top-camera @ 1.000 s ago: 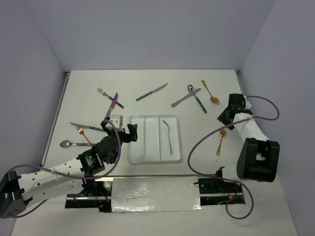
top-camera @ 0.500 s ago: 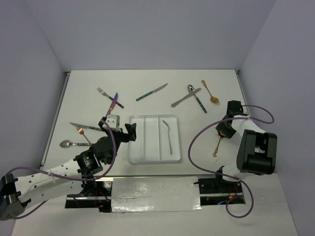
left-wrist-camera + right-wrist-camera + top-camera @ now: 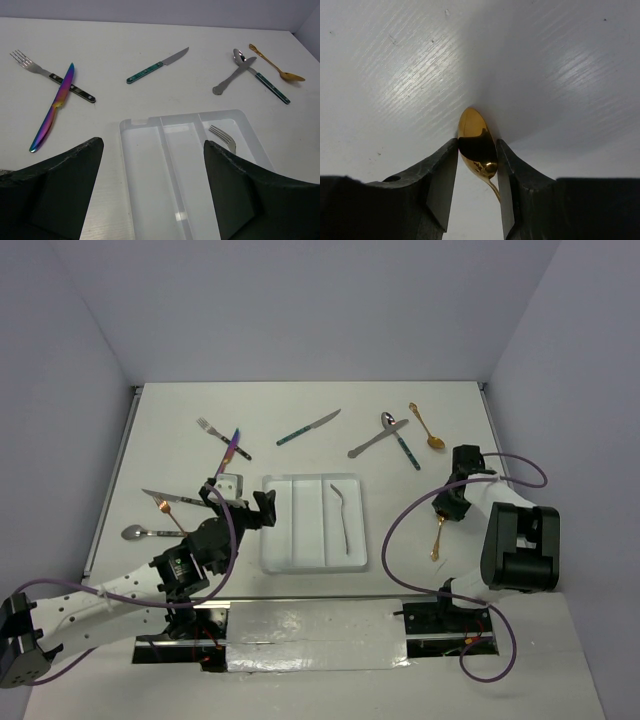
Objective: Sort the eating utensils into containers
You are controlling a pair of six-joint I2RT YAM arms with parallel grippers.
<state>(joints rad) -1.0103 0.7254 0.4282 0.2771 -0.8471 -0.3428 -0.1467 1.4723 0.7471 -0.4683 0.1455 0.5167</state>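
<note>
My right gripper (image 3: 476,147) is shut on the bowl of a gold spoon (image 3: 476,142) lying on the table at the right; from above, its handle (image 3: 437,538) sticks out toward the near edge below the gripper (image 3: 447,507). The white tray (image 3: 312,480) has three long compartments, and a silver fork (image 3: 343,515) lies in the right one. My left gripper (image 3: 152,145) hangs open over the tray's left edge (image 3: 145,165), holding nothing.
Loose utensils lie around the tray. Far left are a purple knife (image 3: 229,452) and a fork (image 3: 222,438). Behind it are a teal-handled knife (image 3: 308,427), a crossed knife and spoon and a gold spoon (image 3: 427,427). Left of it are a knife (image 3: 175,498), a copper fork (image 3: 170,515) and a spoon (image 3: 150,533).
The right gripper came down toward the near side and closed on the gold spoon's bowl. The left arm drew back a little, then held still.
</note>
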